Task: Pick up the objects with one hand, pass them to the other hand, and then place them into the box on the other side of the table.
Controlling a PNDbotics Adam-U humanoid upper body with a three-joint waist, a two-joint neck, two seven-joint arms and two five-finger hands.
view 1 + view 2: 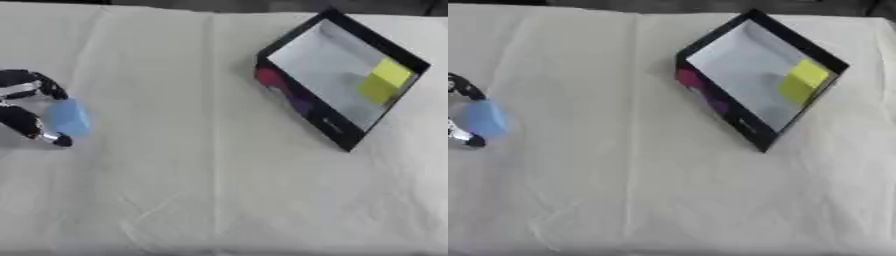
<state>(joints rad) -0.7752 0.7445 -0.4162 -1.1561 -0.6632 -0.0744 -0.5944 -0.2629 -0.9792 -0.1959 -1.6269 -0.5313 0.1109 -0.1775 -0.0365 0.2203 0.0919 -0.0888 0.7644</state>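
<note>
L hand [24, 107] at the left edge of the table [210, 175], fingers and thumb curled round a light-blue block [67, 117], which sits betw. them. Block is well apart from the box [302, 107] on the right side. Box is dark-walled w/ pale inside, turned askew; a yellow block [385, 80] lies in it near the far right corner. R hand not seen in either view.
</note>
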